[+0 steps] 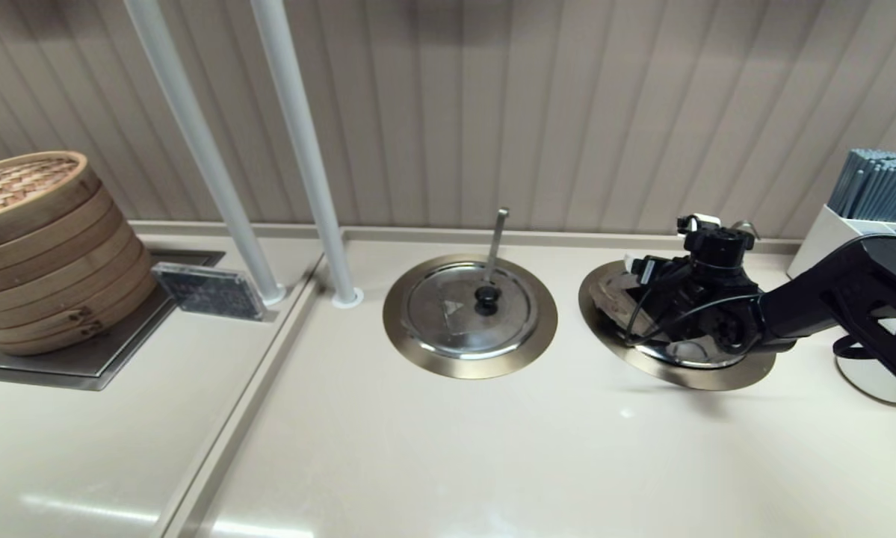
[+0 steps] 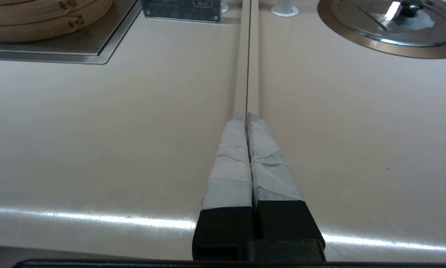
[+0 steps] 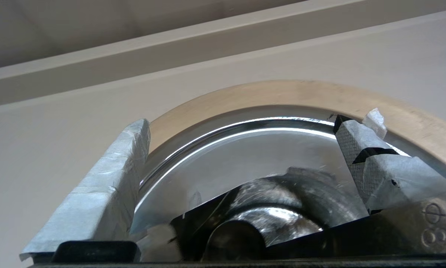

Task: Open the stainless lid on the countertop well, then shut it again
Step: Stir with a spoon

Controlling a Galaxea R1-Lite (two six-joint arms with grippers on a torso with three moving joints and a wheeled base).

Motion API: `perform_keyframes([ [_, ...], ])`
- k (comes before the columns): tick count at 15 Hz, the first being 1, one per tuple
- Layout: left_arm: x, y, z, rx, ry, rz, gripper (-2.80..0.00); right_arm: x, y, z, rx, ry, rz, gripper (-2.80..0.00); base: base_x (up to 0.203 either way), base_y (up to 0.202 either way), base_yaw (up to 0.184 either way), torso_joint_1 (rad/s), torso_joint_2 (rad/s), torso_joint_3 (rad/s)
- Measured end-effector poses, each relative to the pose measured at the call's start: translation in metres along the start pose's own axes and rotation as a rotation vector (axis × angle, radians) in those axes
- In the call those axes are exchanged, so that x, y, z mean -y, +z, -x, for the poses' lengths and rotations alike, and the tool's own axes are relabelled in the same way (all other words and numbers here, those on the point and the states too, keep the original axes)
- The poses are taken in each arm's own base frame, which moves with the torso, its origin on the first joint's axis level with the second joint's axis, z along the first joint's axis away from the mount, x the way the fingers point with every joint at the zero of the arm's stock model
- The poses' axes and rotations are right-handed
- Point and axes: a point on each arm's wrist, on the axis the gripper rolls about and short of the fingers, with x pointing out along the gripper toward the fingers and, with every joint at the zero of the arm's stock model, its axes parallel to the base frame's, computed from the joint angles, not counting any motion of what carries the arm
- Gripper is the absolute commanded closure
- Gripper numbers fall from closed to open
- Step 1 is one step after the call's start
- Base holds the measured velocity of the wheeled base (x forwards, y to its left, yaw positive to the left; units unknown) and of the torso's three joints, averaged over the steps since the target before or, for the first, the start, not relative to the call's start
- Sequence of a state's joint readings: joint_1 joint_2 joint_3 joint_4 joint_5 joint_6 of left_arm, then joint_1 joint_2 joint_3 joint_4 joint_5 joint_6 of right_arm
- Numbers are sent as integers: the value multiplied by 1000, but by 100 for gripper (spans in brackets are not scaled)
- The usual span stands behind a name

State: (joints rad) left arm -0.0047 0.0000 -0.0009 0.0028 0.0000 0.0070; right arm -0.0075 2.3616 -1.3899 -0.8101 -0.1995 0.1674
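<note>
The stainless lid lies in the countertop well, whose bronze-gold ring sits at the right of the counter. My right gripper hangs low over the lid and hides most of it, including most of the ladle handle. In the right wrist view the taped fingers stand wide apart, so the right gripper is open. The black knob sits between them near the palm, with the shiny lid and ring beyond. My left gripper is shut, parked above the counter seam.
The twin lid with a vertical ladle handle covers the middle well. Bamboo steamers and a small sign stand at the left. Two white poles rise behind. A chopstick holder is at the far right.
</note>
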Motion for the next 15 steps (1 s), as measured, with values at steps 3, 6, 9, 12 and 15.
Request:
perform_keyframes([
  [3, 0, 0, 0, 0, 0, 0, 0, 22, 4, -19, 26, -52, -12, -280, 0, 0, 0, 0, 0, 0],
  [6, 0, 0, 0, 0, 0, 0, 0, 28, 6, -31, 53, -62, -30, -280, 0, 0, 0, 0, 0, 0],
  [9, 0, 0, 0, 0, 0, 0, 0, 21, 3, -33, 56, -49, -37, -280, 0, 0, 0, 0, 0, 0],
  [12, 0, 0, 0, 0, 0, 0, 0, 13, -3, -29, 40, -72, -26, -280, 0, 0, 0, 0, 0, 0],
  [15, 0, 0, 0, 0, 0, 0, 0, 13, 0, -23, 19, -75, -20, -280, 0, 0, 0, 0, 0, 0],
])
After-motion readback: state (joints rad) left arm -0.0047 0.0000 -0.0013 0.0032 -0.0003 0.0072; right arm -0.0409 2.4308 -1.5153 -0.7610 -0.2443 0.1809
